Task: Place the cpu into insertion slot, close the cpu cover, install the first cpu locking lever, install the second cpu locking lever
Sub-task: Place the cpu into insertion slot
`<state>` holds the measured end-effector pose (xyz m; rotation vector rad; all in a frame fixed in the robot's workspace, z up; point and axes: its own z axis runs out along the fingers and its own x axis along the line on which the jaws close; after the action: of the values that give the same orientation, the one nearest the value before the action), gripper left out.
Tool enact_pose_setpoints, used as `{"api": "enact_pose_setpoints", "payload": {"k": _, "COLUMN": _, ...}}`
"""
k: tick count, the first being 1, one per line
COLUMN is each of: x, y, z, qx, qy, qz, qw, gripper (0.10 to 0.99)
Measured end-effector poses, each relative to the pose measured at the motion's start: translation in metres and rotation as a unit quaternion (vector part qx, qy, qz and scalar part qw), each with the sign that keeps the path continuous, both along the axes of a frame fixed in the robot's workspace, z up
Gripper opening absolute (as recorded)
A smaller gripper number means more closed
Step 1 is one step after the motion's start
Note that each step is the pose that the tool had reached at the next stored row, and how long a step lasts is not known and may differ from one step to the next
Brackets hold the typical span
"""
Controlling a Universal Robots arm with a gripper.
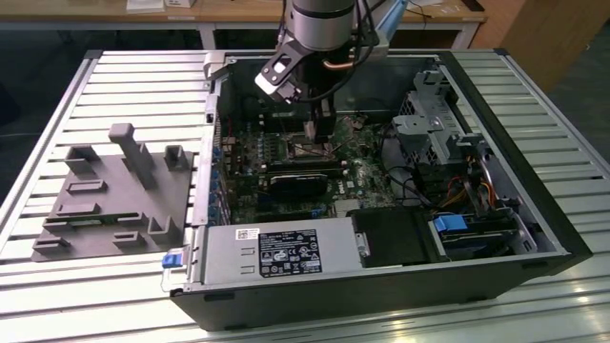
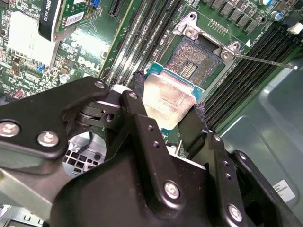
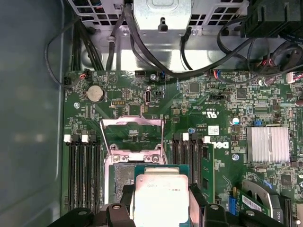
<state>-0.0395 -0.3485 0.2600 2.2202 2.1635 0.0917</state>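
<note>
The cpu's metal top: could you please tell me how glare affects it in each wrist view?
First wrist view: the cpu glares almost white, its print faint. Second wrist view: held in the pincer, it shows one bright patch.

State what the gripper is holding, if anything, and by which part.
The gripper holds the chip by two opposite side edges, one finger pressed against each.

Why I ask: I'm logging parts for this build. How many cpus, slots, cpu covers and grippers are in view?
cpu: 1, gripped by the jaws
slot: 1, bare
cover: 1, swung open
gripper: 1
Total: 4
</note>
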Motion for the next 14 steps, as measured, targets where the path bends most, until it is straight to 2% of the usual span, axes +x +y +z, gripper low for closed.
{"api": "enact_pose_setpoints", "payload": {"k": 14, "x": 0.0000, "y": 0.0000, "z": -0.0152, "qx": 0.0000, "qy": 0.0000, "qz": 0.000, "qw": 1.0000, "gripper": 0.537}}
